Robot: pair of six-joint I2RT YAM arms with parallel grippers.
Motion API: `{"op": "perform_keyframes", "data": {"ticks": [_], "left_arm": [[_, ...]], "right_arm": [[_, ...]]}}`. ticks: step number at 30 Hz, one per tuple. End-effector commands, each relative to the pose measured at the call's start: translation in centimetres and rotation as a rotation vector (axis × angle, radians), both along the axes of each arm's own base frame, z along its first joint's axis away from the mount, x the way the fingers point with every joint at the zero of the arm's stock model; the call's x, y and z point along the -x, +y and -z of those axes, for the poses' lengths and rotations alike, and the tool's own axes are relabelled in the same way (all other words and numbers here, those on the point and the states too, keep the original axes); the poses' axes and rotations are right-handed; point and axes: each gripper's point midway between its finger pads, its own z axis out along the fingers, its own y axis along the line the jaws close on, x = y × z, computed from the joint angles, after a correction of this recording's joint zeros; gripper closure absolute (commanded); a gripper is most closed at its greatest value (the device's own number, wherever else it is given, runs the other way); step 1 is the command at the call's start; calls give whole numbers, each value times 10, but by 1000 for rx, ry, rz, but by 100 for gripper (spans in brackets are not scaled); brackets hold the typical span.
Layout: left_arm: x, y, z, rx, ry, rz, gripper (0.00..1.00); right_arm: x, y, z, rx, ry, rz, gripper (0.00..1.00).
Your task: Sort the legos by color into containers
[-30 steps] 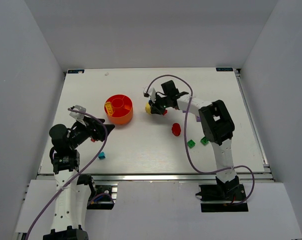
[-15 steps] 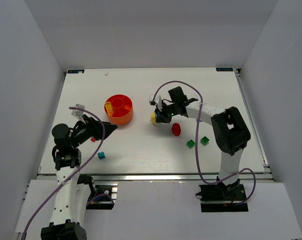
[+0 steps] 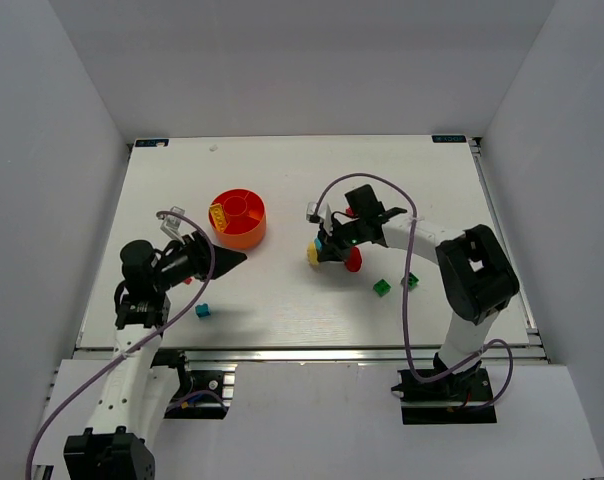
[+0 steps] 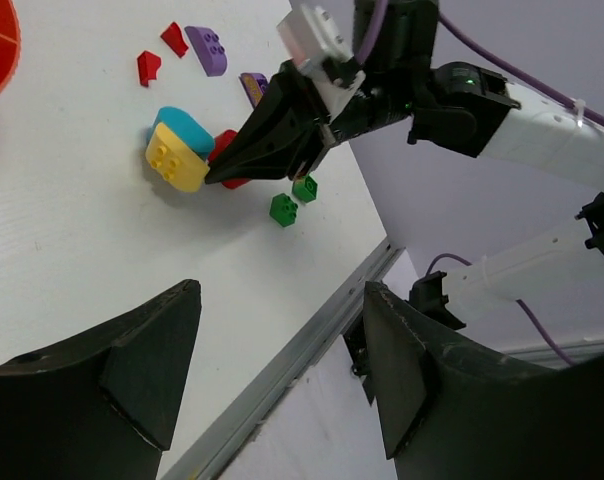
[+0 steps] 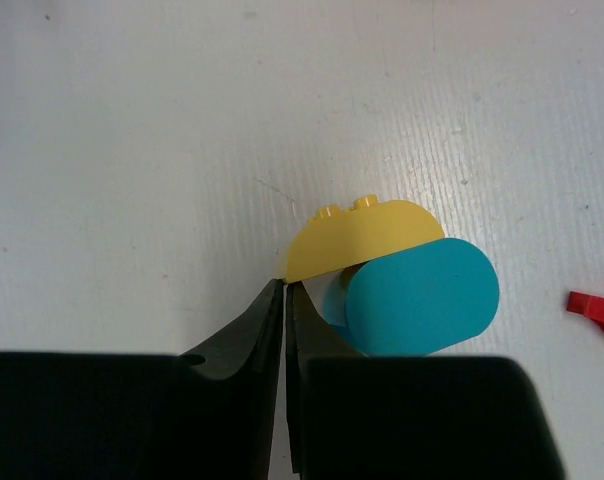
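Observation:
The orange dish (image 3: 238,219) stands left of centre with a yellow lego (image 3: 219,215) in one wedge. My right gripper (image 3: 319,254) (image 5: 285,286) is shut, its tips pinching the left corner of a yellow rounded lego (image 5: 367,238) (image 3: 312,257). A teal rounded lego (image 5: 422,295) (image 4: 187,128) leans against that yellow piece. A red lego (image 3: 353,259) lies just right of them. My left gripper (image 3: 234,258) (image 4: 280,292) hangs open above the table, below the dish, with nothing between its fingers.
Two green legos (image 3: 382,288) (image 3: 410,281) lie near the right arm. A small red lego (image 3: 187,280) and a teal one (image 3: 203,311) lie by the left arm. Two purple legos (image 4: 206,50) (image 4: 252,87) and small red pieces (image 4: 147,68) sit further back.
My right gripper has swept toward the near edge, and the yellow and teal legos have moved along at its tips. My left gripper has shifted right and its jaws have narrowed slightly.

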Motion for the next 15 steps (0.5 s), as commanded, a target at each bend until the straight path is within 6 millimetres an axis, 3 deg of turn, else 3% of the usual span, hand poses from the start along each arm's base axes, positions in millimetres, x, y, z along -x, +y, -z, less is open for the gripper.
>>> {"op": "perform_keyframes", "data": {"ticks": [1, 4, 15], "left_arm": [[-2, -5, 15, 23, 90, -29, 24], [-1, -14, 27, 35, 149, -36, 24], [-9, -55, 39, 75, 311, -20, 18]], "right_arm": [[11, 10, -32, -82, -17, -37, 92], [16, 9, -40, -100, -16, -42, 92], [40, 12, -70, -154, -27, -73, 92]]}}
